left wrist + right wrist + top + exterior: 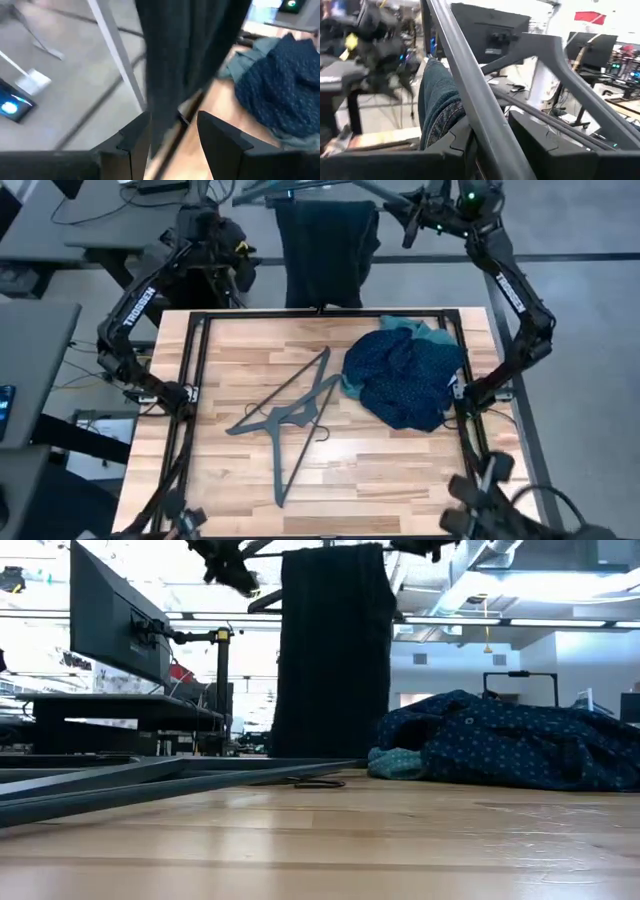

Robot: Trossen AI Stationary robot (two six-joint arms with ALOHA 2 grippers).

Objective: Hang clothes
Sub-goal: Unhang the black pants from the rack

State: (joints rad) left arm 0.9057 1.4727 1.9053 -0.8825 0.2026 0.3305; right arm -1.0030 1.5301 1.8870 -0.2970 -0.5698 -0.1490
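From above, the dark jeans (327, 252) hang draped over a grey hanger past the table's far edge, between the two arms. The left gripper (232, 252) sits just beside their left side, the right gripper (425, 215) up at the hanger on the other side. On the wooden table (240, 355) the navy dotted shirt (405, 375) lies crumpled on the teal shirt (415, 330), with black hangers (290, 415) next to them, untouched.

At table level the jeans (333, 650) fall long and straight. If they sit unevenly over the hanger, I'd guess any tug could slide them off.

The left wrist camera shows the left gripper (172, 137) spread, with the jeans' fabric (190, 45) running down between its fingers (220, 137). Pulling away without clearing the cloth could drag the jeans sideways.

From the right wrist, the right gripper (490, 135) has its fingers (540, 140) set either side of the grey bar (470, 85); whether it actually pinches the bar, I cannot tell. The jeans (437, 110) are bunched against it, so a snag there seems the likelier trouble.
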